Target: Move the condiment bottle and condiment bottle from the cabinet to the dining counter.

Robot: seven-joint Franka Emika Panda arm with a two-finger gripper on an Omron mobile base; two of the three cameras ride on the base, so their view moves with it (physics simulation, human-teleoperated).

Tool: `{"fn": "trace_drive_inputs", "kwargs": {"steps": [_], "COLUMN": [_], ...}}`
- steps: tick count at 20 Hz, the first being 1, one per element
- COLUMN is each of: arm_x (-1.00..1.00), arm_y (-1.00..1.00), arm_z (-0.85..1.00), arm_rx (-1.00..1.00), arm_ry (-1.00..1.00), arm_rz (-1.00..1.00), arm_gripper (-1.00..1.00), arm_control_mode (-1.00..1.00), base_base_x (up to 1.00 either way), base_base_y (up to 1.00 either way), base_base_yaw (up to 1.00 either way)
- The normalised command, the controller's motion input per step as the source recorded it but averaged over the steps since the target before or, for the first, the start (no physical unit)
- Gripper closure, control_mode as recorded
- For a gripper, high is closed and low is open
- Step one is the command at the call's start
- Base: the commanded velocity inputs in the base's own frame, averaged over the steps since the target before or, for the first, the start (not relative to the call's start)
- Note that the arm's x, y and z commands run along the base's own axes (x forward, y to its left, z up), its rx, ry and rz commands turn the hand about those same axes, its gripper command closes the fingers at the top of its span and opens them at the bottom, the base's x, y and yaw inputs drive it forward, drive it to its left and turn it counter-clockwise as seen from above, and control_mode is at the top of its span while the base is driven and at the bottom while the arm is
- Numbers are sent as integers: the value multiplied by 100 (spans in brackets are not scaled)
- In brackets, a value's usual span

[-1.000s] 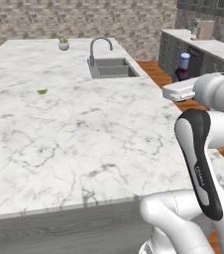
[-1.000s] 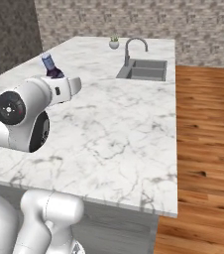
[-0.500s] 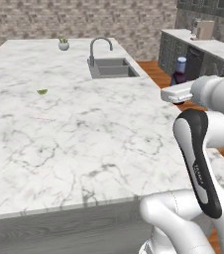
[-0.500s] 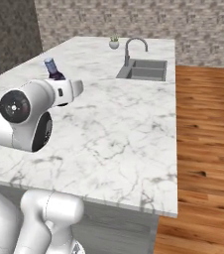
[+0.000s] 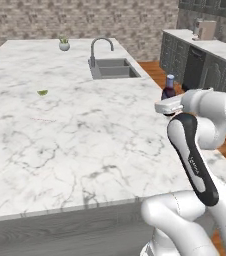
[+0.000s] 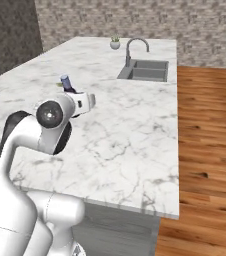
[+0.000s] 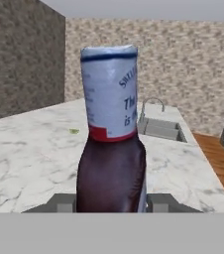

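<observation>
Dark condiment bottle [image 7: 111,144] grasped upright between gripper [image 7: 111,202] fingers, held above marble counter [image 5: 75,130], sink [image 5: 112,68] beyond

condiment bottle [image 5: 169,88] | carried left, in over dining counter [image 5: 85,130] edge

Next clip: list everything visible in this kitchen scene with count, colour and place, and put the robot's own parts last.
condiment bottle: one, dark body, white label, blue cap, upright in the gripper
dining counter: one, white marble, centre
sink: one, grey, set in the counter's far part
faucet: one, grey, behind the sink
potted plant: one, white pot, far end of counter
small green item: one, on the counter left of the sink; too small to identify
cabinets: dark, right wall
floor: wood, beside the counter
gripper: one, closed on the bottle
</observation>
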Motion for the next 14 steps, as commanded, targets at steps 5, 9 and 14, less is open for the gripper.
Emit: {"fn": "trace_drive_inputs", "kwargs": {"steps": [5,9,14], "arm_x": [74,74,44], "arm_y": [-1,0,-2], "arm_z": [-49,-47,-41], "arm_rx": [0,0,0], "arm_ry": [9,7,7], "arm_rz": [11,10,7], "arm_gripper": [100,100,100], "arm_control_mode": [-100,-100,-100], "base_base_x": [0,0,0], "base_base_y": [0,0,0], "base_base_yaw": [0,0,0]}}
